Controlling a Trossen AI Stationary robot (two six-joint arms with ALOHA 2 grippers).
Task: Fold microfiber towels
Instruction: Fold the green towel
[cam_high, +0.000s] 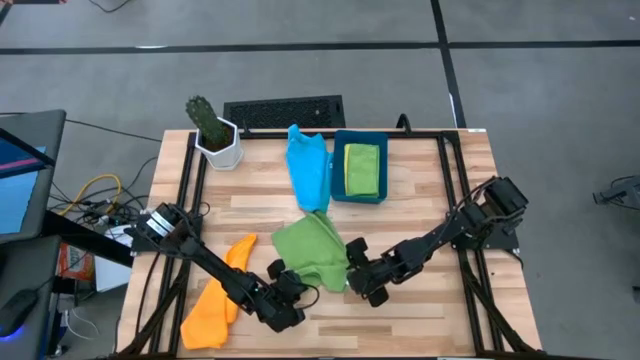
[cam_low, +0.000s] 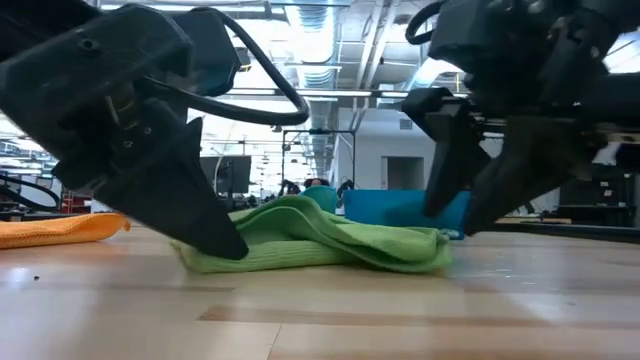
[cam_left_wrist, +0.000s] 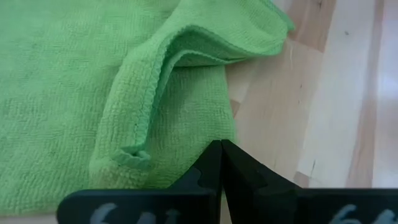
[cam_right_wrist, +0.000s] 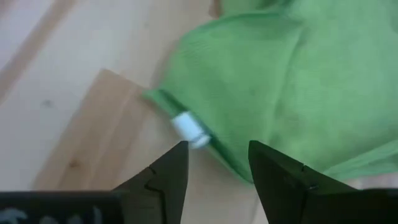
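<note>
Green microfiber fills most of what I see: the green towel (cam_high: 312, 250) lies rumpled and partly folded over itself on the wooden table (cam_high: 420, 200), near the front edge, between my two claws. My left gripper (cam_left_wrist: 221, 149) sits at the towel's front left hem with its fingers pressed tight together; the tips touch the cloth's edge, but whether any fabric is pinched between them I cannot tell. My right gripper (cam_right_wrist: 217, 155) stands at the towel's right edge with a clear gap between its fingers, holding nothing; a small white tag (cam_right_wrist: 189, 129) on the hem lies just ahead of that gap. From table height the towel shows as a low mound with one claw at each end.

To the left of my left arm an orange towel (cam_high: 218, 295) lies crumpled near the front left corner. A light blue towel (cam_high: 305, 165) stretches back from the green one, just beside a dark blue bin (cam_high: 360, 168) holding a folded yellow-green towel (cam_high: 362, 168). A potted cactus (cam_high: 212, 130) stands at the back left corner
</note>
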